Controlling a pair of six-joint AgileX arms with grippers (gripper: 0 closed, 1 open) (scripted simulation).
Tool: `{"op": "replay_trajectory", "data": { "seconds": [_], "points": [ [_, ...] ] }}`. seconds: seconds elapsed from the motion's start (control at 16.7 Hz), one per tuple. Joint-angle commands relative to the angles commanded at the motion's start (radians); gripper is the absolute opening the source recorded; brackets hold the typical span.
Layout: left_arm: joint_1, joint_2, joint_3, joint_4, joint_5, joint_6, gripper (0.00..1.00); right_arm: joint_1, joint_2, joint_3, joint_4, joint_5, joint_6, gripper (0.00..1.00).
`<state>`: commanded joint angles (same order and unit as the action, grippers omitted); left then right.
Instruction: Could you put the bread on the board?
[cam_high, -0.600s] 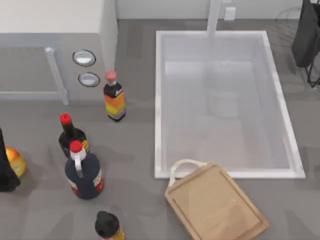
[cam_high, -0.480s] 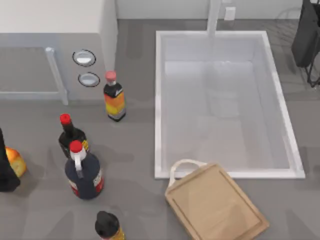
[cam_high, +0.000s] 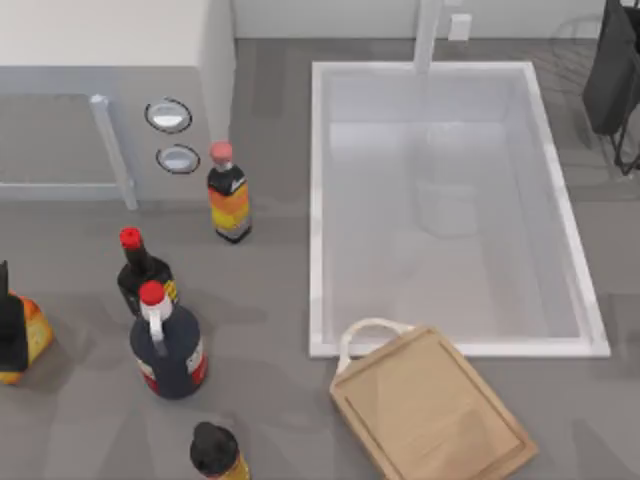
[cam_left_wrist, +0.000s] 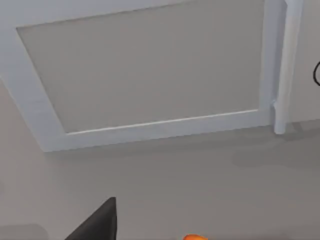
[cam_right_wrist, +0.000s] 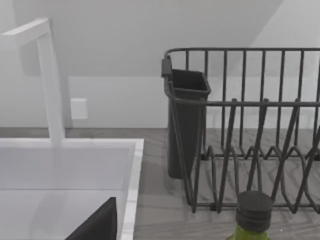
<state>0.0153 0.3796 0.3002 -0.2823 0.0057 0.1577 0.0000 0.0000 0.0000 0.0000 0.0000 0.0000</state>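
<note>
The bread (cam_high: 30, 335) sits at the table's far left edge, about nine o'clock from the board (cam_high: 432, 410), which lies well apart near the bottom. The left gripper (cam_high: 10, 325), nearer, touches the bread; whether its fingers are closed cannot be told.

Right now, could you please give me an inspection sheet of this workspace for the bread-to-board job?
Surface: grey countertop.
Job's things: golden-yellow bread chunk at the table's left edge; light tan wooden cutting board bare, beside the white sink.
Clutter: four dark bottles left of the board.
Grippers: left gripper at the bread; right gripper parked, facing the black wire dish rack.
Cables: nothing seen.
Surroundings: sink, rack.
</note>
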Motion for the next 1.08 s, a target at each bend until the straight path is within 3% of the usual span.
{"op": "replay_trajectory", "data": {
  "seconds": [0.6, 0.84, 1.08],
  "points": [
    [0.033, 0.985, 0.597, -0.488, 0.007, 0.293, 1.00, 0.000, 0.000, 0.000, 0.000, 0.000, 0.000, 1.00],
    [0.039, 1.224, 0.766, -0.647, 0.002, 0.388, 1.00, 0.000, 0.000, 0.000, 0.000, 0.000, 0.000, 1.00],
    [0.048, 1.319, 0.843, -0.734, -0.005, 0.431, 1.00, 0.000, 0.000, 0.000, 0.000, 0.000, 0.000, 1.00]
  ]
}}
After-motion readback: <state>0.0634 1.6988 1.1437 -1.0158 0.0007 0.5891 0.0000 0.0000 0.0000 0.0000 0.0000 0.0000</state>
